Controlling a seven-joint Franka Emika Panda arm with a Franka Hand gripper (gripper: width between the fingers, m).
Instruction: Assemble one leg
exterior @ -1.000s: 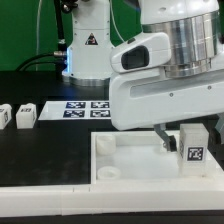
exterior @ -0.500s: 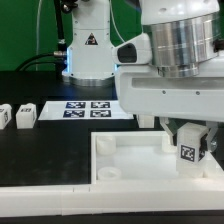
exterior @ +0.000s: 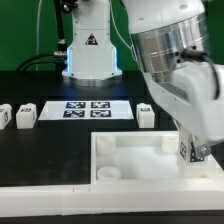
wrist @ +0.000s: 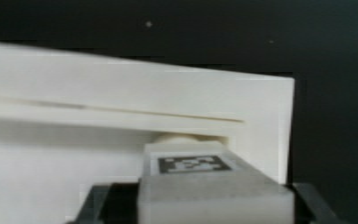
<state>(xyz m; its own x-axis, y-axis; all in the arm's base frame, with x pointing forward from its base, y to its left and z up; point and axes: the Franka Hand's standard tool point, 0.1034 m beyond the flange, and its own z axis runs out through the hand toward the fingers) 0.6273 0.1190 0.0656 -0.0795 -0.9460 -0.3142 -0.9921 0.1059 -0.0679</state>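
My gripper (exterior: 191, 153) is shut on a leg (exterior: 186, 149), a small white block with a black-and-white tag. It holds the leg at the exterior view's right end of the large white tray-like piece (exterior: 128, 150), by its near corner. The arm is tilted over. In the wrist view the leg (wrist: 201, 175) sits between the two dark fingers (wrist: 108, 205), with its lower end against the tray piece (wrist: 123, 100). Whether the leg sits in a socket is hidden.
Two loose legs (exterior: 26, 114) (exterior: 3, 117) stand at the exterior view's left, and a third leg (exterior: 146, 115) stands behind the tray. The marker board (exterior: 88, 109) lies at the back centre before the robot base (exterior: 88, 50).
The arm has tilted and swung toward the exterior view's right with the leg still held at the tray's corner. The leg behind the tray has come into view.
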